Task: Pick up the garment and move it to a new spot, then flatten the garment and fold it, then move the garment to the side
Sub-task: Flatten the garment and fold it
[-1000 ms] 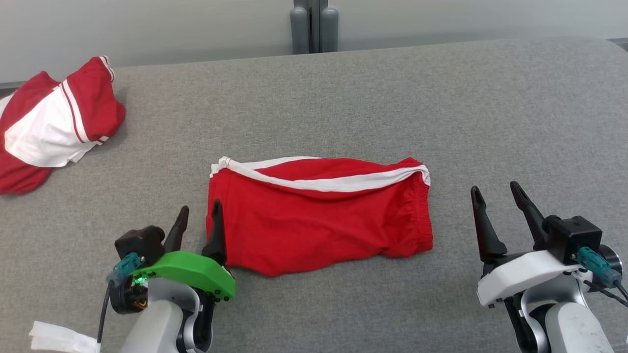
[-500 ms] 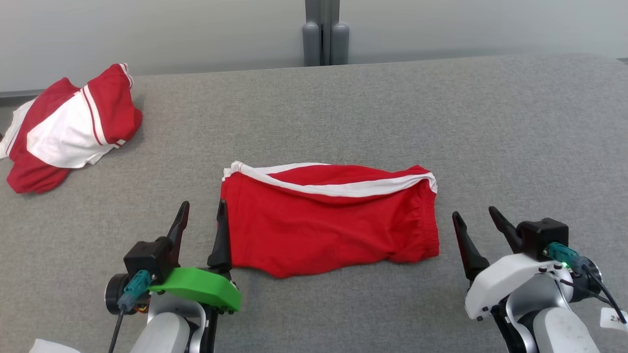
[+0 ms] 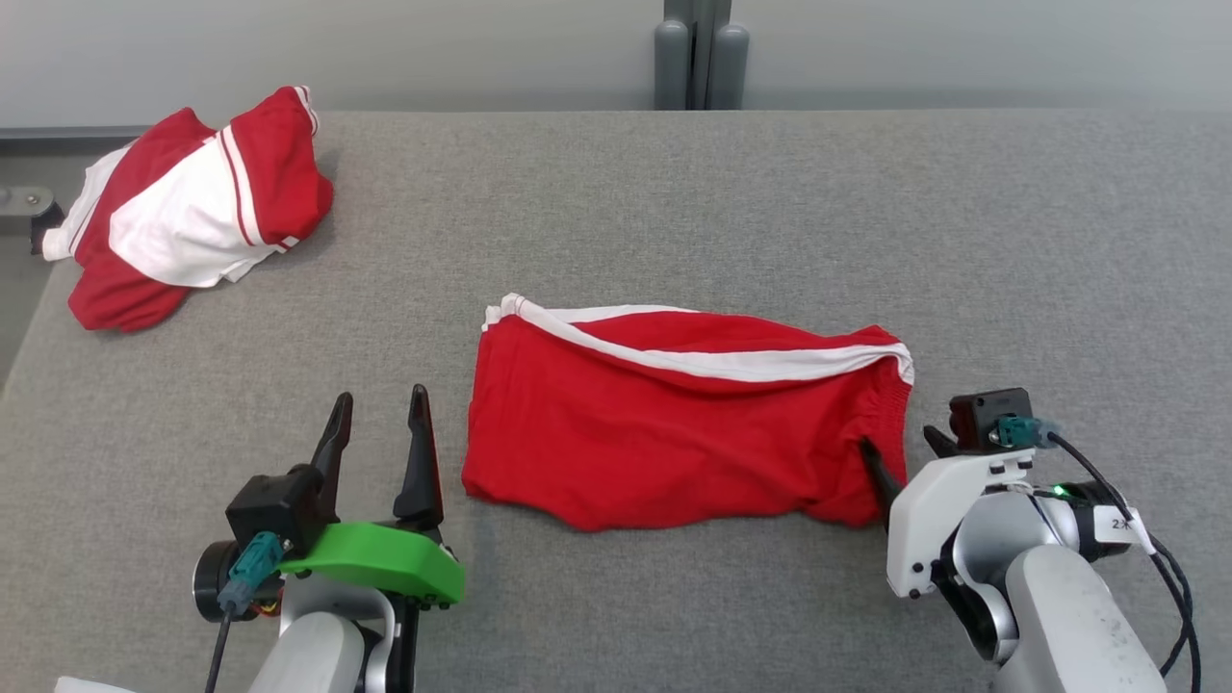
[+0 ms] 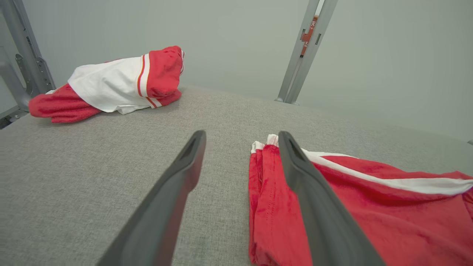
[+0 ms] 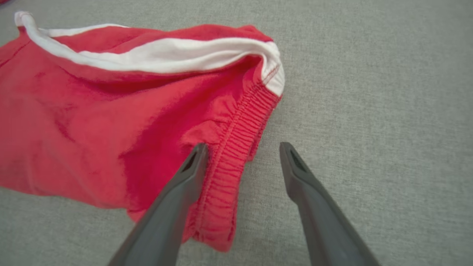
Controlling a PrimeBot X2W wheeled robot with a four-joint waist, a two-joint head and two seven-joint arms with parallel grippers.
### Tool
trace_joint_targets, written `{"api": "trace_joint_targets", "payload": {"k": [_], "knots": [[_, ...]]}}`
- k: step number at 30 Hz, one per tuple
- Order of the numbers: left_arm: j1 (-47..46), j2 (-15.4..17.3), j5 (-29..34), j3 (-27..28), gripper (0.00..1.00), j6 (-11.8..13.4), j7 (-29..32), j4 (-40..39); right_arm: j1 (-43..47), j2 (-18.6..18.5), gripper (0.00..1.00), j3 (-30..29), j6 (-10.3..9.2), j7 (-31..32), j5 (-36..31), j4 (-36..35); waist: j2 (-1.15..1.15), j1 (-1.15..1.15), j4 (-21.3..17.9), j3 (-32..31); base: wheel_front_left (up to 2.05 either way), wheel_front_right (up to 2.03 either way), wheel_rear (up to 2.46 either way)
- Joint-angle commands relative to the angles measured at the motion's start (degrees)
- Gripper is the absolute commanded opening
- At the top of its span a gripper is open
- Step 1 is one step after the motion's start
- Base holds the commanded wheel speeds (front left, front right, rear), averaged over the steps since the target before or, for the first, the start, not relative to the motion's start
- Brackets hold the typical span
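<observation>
- Red shorts (image 3: 674, 414) lie in the middle of the grey desk (image 3: 616, 192), apparently doubled over, white stripe along the far edge, elastic waistband at the robot's right end; neither claw grips them.
- Left claw (image 3: 380, 395) sits just beside the shorts' left edge, fingers spread wide and holding nothing; in the left wrist view its inner finger (image 4: 295, 166) stands in front of the hem, and whether it touches cannot be told.
- Right claw (image 5: 242, 146) is tipped down over the waistband end, fingers wide and empty; one finger (image 5: 192, 162) is over the gathered elastic, the other over bare desk.
- A second red-and-white garment (image 3: 192, 212) sits bunched at the far left corner, well apart.
- Progress, as a judgement: the laying-out and folding look done, though the cloth is still rumpled; the last leg, moving the shorts to the side, looks not yet begun, and the right claw seems set to take the waistband for it.
- Against a second ago: the head camera has swung, so everything sits further right in the picture; the right claw, then well clear of the shorts, has come down over their end; the left claw, then overlapping the left edge, has drawn back beside it.
</observation>
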Motion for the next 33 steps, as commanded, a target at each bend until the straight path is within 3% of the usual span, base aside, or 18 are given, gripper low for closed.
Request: {"api": "trace_joint_targets", "payload": {"k": [1,10,11,12,13,15,20,29,33], "knots": [[0.6,-0.1,0.69,0.63,1.0,-0.15,-0.19,-0.22,-1.1,-0.16,1.0,-0.44,-0.04,0.46,0.49,1.76,0.0,0.0,0.8,0.52,0.0,0.0,0.0],[1.06,-0.57,2.25,2.66,1.0,-0.78,-0.19,-0.24,-5.89,-0.39,0.99,-1.1,-0.04,1.49,3.85,12.19,0.0,0.0,2.15,0.81,0.0,0.0,0.0],[1.15,-0.63,2.26,2.8,1.0,-0.77,-0.19,-0.2,-6.18,-0.49,0.66,-0.77,-0.03,1.52,4.43,12.79,0.0,0.0,2.12,0.78,0.0,0.0,0.0],[1.27,-0.69,2.32,2.99,1.0,-0.79,-0.19,-0.17,-6.43,-0.68,0.44,-0.41,-0.03,1.73,5.01,13.54,0.0,0.0,2.03,0.76,0.0,0.0,0.0],[1.36,-0.7,2.47,3.19,1.0,-0.77,-0.19,-0.16,-6.61,-0.82,0.33,-0.1,-0.04,1.88,5.62,14.06,0.0,0.0,1.87,0.75,0.0,0.0,0.0],[1.54,-0.69,2.61,3.74,1.0,-0.63,-0.19,-0.29,-7.43,-1.24,0.0,0.8,-0.04,2.3,7.59,15.21,0.0,0.0,1.13,0.76,0.0,0.0,0.0],[1.53,-0.7,3.1,4.25,1.0,-0.82,-0.19,-0.25,-9.06,-4.51,0.0,2.12,-0.11,2.24,12.16,15.61,0.0,0.0,-0.87,0.96,0.0,0.0,0.0],[0.68,-0.72,4.04,4.5,1.0,-0.78,-0.13,-0.91,-9.69,-14.82,0.0,1.23,-0.06,3.83,17.7,11.81,0.0,0.0,-4.55,1.18,0.0,0.0,0.0],[0.14,-0.92,4.22,4.2,1.0,-0.88,-0.13,-0.84,-8.32,-16.29,0.0,0.46,-0.05,4.47,18.6,10.08,0.0,0.0,-5.43,1.32,0.0,0.0,0.0]]}}
